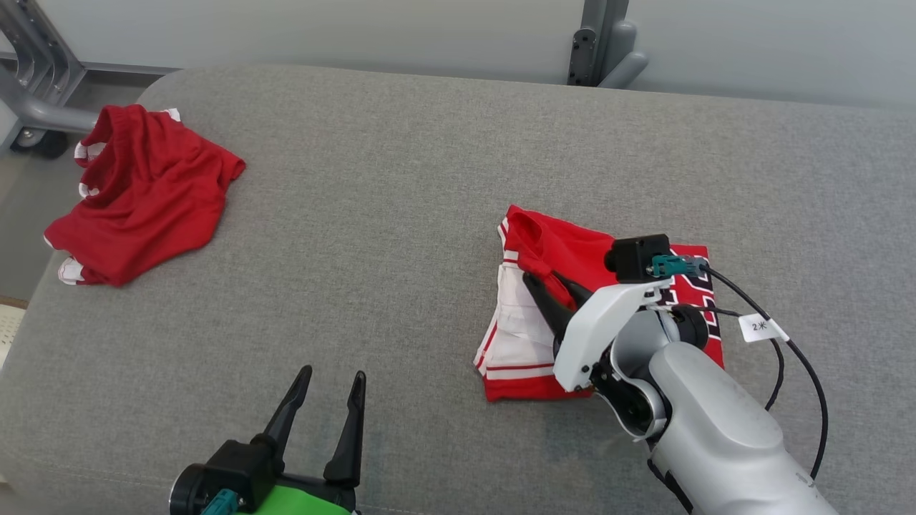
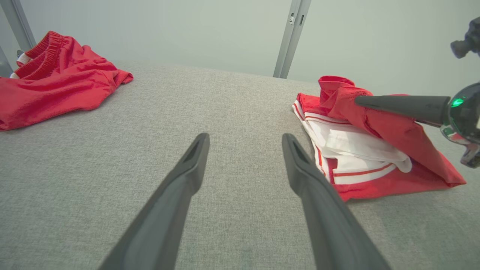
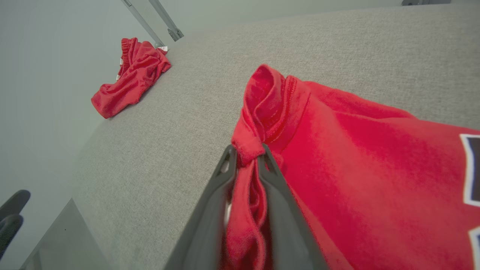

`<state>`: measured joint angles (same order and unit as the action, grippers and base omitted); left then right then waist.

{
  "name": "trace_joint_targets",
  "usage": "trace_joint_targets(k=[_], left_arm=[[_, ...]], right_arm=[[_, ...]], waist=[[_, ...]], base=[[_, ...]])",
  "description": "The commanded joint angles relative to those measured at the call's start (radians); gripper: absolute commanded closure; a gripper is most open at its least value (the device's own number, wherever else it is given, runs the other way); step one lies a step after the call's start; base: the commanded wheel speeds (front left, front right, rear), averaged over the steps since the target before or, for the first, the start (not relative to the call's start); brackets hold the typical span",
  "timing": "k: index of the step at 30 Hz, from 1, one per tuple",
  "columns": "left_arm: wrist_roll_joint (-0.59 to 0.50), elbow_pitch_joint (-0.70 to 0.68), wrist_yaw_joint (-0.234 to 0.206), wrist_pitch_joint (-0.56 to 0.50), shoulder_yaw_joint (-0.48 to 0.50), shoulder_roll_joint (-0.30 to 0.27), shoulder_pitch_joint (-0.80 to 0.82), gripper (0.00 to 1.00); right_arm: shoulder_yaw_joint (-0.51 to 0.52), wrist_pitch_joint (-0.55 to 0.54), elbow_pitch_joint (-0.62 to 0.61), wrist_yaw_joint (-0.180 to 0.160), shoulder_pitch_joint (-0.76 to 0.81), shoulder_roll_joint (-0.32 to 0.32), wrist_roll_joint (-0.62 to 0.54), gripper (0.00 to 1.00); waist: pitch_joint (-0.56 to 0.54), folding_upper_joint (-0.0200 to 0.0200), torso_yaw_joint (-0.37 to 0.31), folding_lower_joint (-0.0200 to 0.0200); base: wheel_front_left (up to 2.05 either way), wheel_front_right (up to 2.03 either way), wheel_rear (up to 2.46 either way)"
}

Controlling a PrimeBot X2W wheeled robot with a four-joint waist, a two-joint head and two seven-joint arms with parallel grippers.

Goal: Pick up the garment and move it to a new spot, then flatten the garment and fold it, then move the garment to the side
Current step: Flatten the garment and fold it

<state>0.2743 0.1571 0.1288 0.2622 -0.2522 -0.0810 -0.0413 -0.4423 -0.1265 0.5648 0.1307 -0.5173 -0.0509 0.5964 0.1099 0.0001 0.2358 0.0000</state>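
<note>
The garment (image 1: 565,247), a red jersey with white striped panels, lies partly folded on the grey cushioned surface at the right. In the left wrist view one edge of the garment (image 2: 393,137) is lifted off the white layers underneath. My right gripper (image 1: 542,277) is shut on a bunched red fold at the garment's left edge. Up close, the fabric (image 3: 337,150) is pinched between that gripper's (image 3: 247,152) dark tips. My left gripper (image 1: 333,373) hovers open and empty near the front edge, left of the garment. Grey fabric shows between its (image 2: 245,137) fingers.
A second red garment (image 1: 143,193) lies crumpled at the far left corner of the grey surface (image 1: 393,214), beside a metal stand (image 1: 28,93). A grey post (image 1: 601,43) rises behind the back edge. My right arm's cable (image 1: 801,357) loops at the right.
</note>
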Motion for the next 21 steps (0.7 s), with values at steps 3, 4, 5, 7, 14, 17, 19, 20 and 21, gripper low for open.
trace_joint_targets(k=[3,4,5,7,14,17,19,20,21], left_arm=[[0.011,-0.001,0.004,0.002,0.008,-0.001,0.016,0.00],[0.011,-0.001,0.004,0.002,0.011,-0.002,0.013,0.00],[0.010,-0.001,0.004,0.002,0.017,-0.001,0.008,0.00],[0.006,-0.001,0.004,0.002,0.028,0.000,-0.002,0.00],[-0.006,-0.010,-0.003,0.002,0.057,0.010,-0.022,0.00],[-0.008,-0.014,-0.012,0.002,0.079,0.013,-0.030,0.00],[-0.008,-0.018,-0.016,0.002,0.095,0.014,-0.032,0.00],[-0.008,-0.020,-0.019,0.002,0.103,0.015,-0.034,0.00],[-0.008,-0.021,-0.022,0.002,0.111,0.016,-0.036,0.00]], right_arm=[[-0.033,0.053,-0.003,0.000,-0.021,0.000,0.075,0.00],[-0.040,0.069,-0.008,0.000,-0.022,-0.001,0.100,0.00],[-0.046,0.086,-0.015,0.000,-0.024,-0.002,0.117,0.00],[-0.043,0.129,-0.028,0.000,-0.026,-0.004,0.127,0.00],[0.030,0.322,-0.102,0.000,0.055,-0.101,0.116,0.00],[0.074,0.369,-0.117,0.000,0.107,-0.140,0.077,0.00],[0.103,0.385,-0.131,0.000,0.143,-0.151,0.031,0.00],[0.117,0.388,-0.140,0.000,0.161,-0.152,0.009,0.00],[0.133,0.392,-0.151,0.000,0.179,-0.154,-0.017,0.00]], waist=[[0.001,-0.0001,-0.003,0.0000],[-0.001,-0.0001,-0.007,0.0000],[-0.004,-0.0001,-0.012,0.0000],[-0.011,-0.0001,-0.025,0.0000],[-0.037,-0.0001,-0.081,0.0000],[-0.046,-0.0001,-0.113,0.0000],[-0.050,-0.0001,-0.135,0.0000],[-0.053,-0.0001,-0.147,0.0000],[-0.056,-0.0001,-0.158,0.0000]], base=[[0.00,0.00,0.00],[0.00,0.00,0.00],[0.00,0.00,0.00],[0.00,0.00,0.00],[0.00,0.00,0.00],[0.00,0.00,0.00],[0.00,0.00,0.00],[0.00,0.00,0.00],[0.00,0.00,0.00]])
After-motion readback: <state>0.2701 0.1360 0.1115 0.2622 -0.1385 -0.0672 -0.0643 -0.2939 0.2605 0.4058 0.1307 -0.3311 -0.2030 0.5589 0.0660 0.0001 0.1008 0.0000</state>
